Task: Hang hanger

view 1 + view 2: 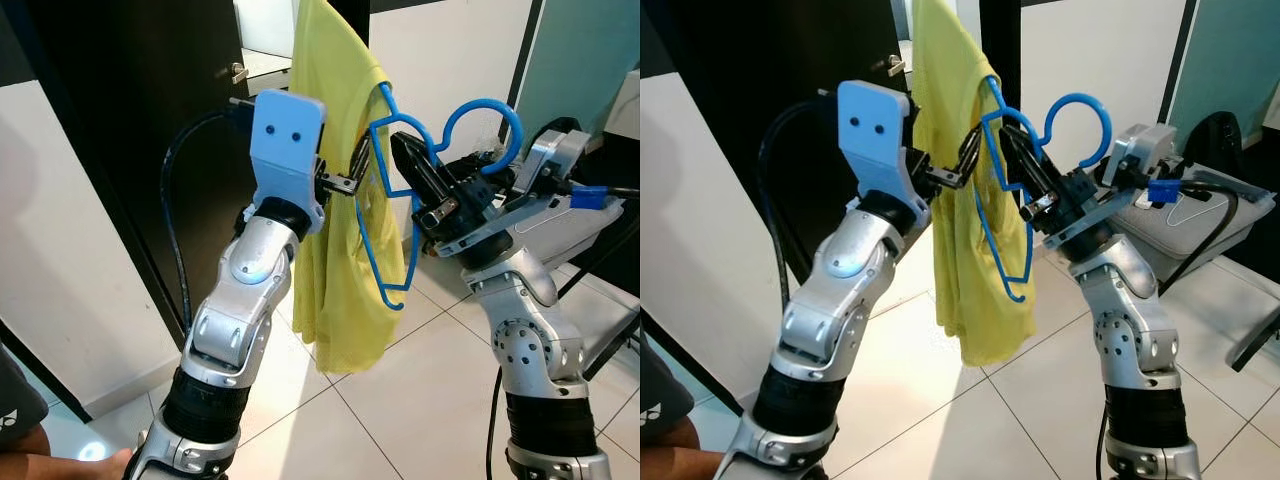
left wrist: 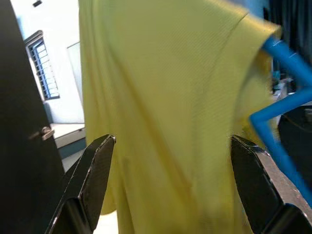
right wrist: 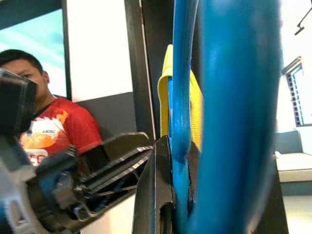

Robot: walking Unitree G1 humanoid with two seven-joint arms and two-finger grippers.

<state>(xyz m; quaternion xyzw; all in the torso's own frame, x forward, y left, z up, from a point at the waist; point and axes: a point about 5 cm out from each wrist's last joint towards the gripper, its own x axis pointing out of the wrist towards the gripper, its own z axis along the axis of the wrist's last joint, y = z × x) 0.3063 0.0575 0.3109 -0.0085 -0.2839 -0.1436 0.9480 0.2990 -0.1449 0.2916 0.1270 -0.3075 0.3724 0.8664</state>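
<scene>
A blue plastic hanger [image 1: 388, 205] is raised at chest height, its hook [image 1: 487, 112] pointing to my right. My right gripper [image 1: 402, 150] is shut on the hanger's upper bar; the right wrist view shows its fingers [image 3: 158, 180] clamped around the blue bar [image 3: 180, 122]. A yellow shirt [image 1: 340, 270] drapes over the hanger's far shoulder and runs up past the top of the view. My left gripper [image 1: 352, 175] is open right at the shirt. In the left wrist view the cloth [image 2: 165, 107] hangs just beyond its spread fingers [image 2: 92, 180].
A dark door [image 1: 120, 150] with a metal handle [image 1: 238, 72] stands behind the shirt, beside white walls. The floor [image 1: 420, 400] is pale tile. A grey case [image 1: 1200, 215] lies at the right. One person [image 1: 20, 420] is at the left, in a red shirt [image 3: 44, 129].
</scene>
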